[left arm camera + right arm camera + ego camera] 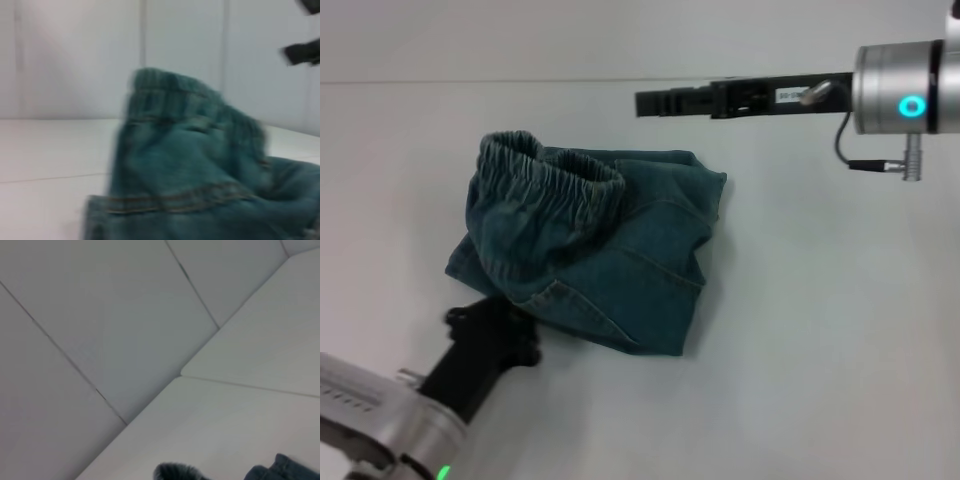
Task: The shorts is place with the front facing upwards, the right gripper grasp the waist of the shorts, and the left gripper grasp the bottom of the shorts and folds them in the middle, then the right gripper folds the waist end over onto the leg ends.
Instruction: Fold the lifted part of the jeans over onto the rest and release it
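Observation:
The teal denim shorts (605, 255) lie bunched and folded on the white table, with the elastic waist (545, 185) puffed up at the back left. My left gripper (490, 325) sits at the shorts' near-left edge, shut on the cloth. My right gripper (645, 102) hovers beyond the shorts' far edge, pointing left, with nothing in it. In the left wrist view the shorts (200, 175) fill the near field, and the right gripper (302, 52) shows far off. The right wrist view catches only a corner of the shorts (287, 469).
The white table (820, 330) spreads bare around the shorts. A pale panelled wall (100, 315) rises behind its far edge (470, 82).

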`<state>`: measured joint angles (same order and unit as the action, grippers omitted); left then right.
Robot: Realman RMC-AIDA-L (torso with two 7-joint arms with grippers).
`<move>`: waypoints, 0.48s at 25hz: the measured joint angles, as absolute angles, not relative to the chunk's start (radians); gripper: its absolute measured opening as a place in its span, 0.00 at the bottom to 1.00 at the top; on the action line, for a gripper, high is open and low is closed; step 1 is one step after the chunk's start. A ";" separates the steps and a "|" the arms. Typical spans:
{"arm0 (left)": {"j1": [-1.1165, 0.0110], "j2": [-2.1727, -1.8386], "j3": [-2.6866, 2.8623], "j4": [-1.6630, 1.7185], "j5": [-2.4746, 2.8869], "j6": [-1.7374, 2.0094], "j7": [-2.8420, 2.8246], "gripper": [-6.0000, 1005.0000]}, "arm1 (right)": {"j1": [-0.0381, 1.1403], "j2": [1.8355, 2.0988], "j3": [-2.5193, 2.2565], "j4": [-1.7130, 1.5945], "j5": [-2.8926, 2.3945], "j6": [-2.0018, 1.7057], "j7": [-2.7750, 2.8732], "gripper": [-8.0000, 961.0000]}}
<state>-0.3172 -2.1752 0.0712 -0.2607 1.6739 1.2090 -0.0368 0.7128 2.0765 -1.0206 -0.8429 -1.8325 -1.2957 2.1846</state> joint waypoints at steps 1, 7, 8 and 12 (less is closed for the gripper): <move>-0.306 -2.175 0.046 -0.255 1.673 1.213 -0.037 0.01 | 0.709 2.077 -1.002 -0.841 -1.832 -1.302 2.174 0.86; -0.264 -2.175 -0.086 -0.218 1.673 1.232 -0.037 0.01 | 0.688 2.081 -0.933 -0.835 -1.831 -1.318 2.139 0.86; -0.260 -2.174 -0.109 -0.207 1.672 1.236 -0.037 0.01 | 0.686 2.082 -0.928 -0.835 -1.831 -1.320 2.137 0.86; -0.242 -2.172 -0.187 -0.181 1.672 1.253 -0.037 0.01 | 0.671 2.083 -0.903 -0.835 -1.831 -1.325 2.130 0.86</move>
<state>-0.2417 -2.1716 -0.1869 -0.1814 1.6721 1.2527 -0.0368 0.6709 2.0826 -0.9030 -0.8346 -1.8310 -1.3247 2.1303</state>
